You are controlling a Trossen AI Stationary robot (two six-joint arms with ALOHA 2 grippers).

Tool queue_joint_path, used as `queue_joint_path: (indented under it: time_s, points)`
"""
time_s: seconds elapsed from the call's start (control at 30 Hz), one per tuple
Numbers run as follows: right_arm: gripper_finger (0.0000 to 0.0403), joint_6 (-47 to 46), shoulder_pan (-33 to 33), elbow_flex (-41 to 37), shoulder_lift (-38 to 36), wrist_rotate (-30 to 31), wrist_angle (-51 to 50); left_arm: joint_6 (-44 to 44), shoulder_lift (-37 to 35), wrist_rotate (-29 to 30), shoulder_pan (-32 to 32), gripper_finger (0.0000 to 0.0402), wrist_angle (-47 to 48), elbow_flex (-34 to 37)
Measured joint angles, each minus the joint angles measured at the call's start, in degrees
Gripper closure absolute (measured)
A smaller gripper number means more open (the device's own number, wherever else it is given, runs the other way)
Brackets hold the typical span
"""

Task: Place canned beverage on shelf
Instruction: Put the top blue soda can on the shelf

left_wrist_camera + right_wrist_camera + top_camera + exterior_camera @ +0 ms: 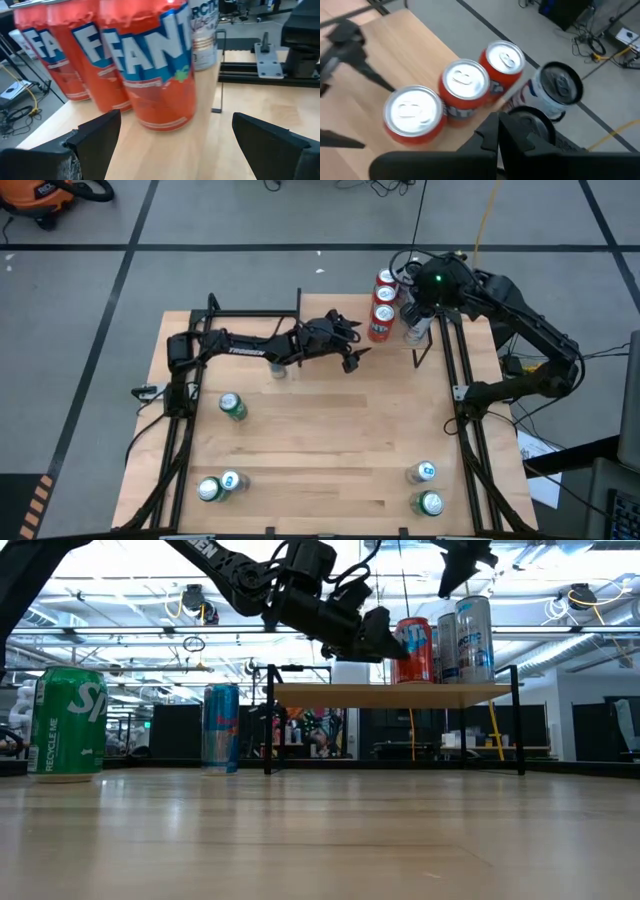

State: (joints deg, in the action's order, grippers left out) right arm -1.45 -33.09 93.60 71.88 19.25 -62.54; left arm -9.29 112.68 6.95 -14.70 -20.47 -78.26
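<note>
The shelf stands at the table's far right, also in the high view. Three orange Fanta cans stand upright in a row on it, beside two silver cans. My left gripper is open at shelf height. Its fingers stand on either side of the nearest Fanta can and a little short of it, without touching. My right gripper hovers above the silver cans, fingers together, holding nothing.
Loose cans stand on the tabletop: a green one at mid left, a green and a blue-white pair at the near left, and two more at the near right. The low view shows a green can and a blue one.
</note>
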Motion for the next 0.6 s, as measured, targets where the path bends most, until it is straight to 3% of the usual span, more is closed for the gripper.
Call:
queue_joint_path:
  time_s: [0.27,0.43,0.6]
  points:
    - [0.0403,-5.3,6.1,0.0,-1.2,0.3,4.8,0.3,0.8,-0.6,-1.0,0.0025,-2.0,-0.1]
    - [0.0403,-5.4,14.4,-0.6,-4.3,1.0,6.7,1.5,1.5,0.7,0.6,0.0031,4.3,0.0]
    - [0.0403,-6.4,25.7,-7.9,-9.2,9.5,13.4,-0.7,-0.7,7.9,2.9,0.0063,11.0,0.0]
